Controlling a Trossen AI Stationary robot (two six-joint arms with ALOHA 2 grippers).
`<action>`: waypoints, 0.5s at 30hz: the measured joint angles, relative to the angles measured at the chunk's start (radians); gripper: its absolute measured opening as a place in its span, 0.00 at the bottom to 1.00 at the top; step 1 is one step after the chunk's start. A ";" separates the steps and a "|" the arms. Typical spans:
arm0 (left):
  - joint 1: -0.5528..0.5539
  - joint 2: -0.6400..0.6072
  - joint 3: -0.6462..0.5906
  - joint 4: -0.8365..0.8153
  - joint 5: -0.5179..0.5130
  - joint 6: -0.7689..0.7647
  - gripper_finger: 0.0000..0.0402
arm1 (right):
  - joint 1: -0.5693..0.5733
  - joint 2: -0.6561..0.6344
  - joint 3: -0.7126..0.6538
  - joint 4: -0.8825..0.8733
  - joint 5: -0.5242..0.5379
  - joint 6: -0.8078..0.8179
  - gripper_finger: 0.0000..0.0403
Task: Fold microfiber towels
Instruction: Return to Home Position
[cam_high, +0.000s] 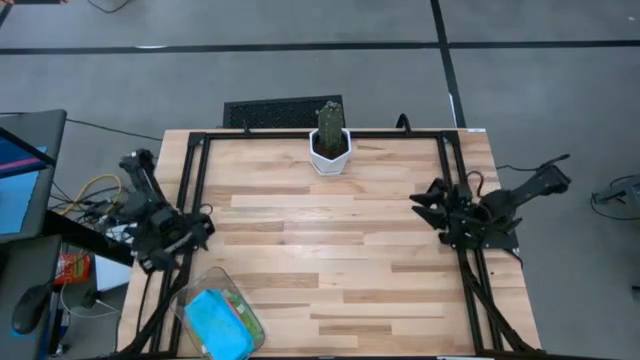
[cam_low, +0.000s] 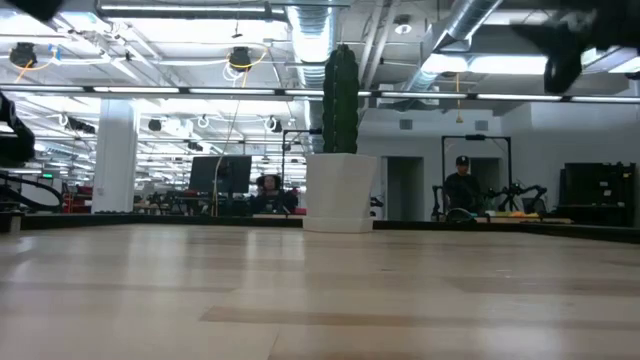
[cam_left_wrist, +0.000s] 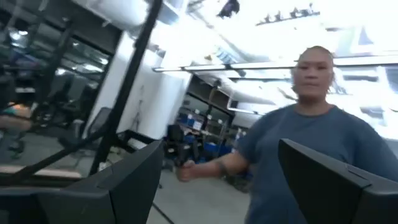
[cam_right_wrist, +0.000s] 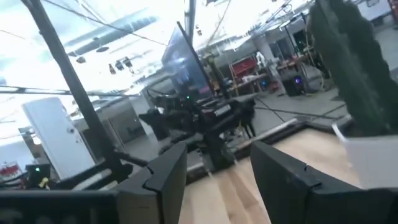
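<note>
- Microfiber towels: folded, blue uppermost, stacked in clear bin; near fingers of left gripper, well apart from those of right gripper.
- Left gripper: fingers released, grasping nothing.
- Right gripper: fingers released, likewise empty.
- Step, judged: folding finished; parking at home.
- Next: tucking both arms in, fingers clear of bin; no grasp called for.

Around me I see grey floor, a white column, silver ceiling ducts and bright lights overhead.
</note>
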 joint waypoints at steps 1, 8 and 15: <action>0.004 0.000 -0.026 0.026 -0.009 -0.010 0.78 | 0.000 -0.023 -0.039 0.007 0.001 0.001 0.50; 0.026 -0.001 -0.069 -0.051 -0.001 -0.037 0.78 | 0.000 -0.097 -0.137 -0.016 0.064 0.043 0.50; 0.026 0.002 -0.070 -0.187 0.055 0.002 0.78 | 0.000 -0.096 -0.137 -0.087 0.102 0.073 0.50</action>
